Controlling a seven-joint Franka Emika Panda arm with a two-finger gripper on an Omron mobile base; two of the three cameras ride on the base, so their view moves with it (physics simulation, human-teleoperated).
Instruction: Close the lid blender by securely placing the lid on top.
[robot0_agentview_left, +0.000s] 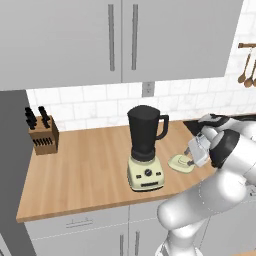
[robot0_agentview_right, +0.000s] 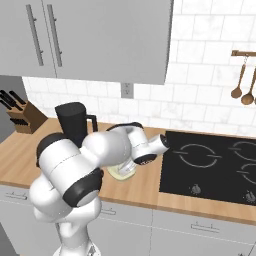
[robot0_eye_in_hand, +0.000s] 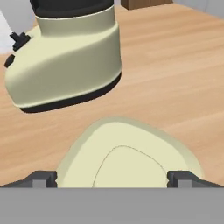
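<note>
Your jaws are spread wide over the lid, which lies flat on the worktop beside the blender.

In the left base view you see the blender (robot0_agentview_left: 145, 150) standing on the wooden worktop (robot0_agentview_left: 80, 170), its dark jar uncovered, handle turned toward the arm. The pale cream-green lid (robot0_agentview_left: 180, 163) rests just to the jar-handle side of the cream base, near the worktop's front edge. Your gripper (robot0_eye_in_hand: 112, 178) hangs low over it: in the hand view one fingertip (robot0_eye_in_hand: 41, 178) shows at each side of the lid (robot0_eye_in_hand: 127, 155), grasping nothing. A knife block (robot0_agentview_left: 43, 135) stands well apart by the wall, and a black hob (robot0_agentview_right: 210, 165) lies past the lid.
</note>
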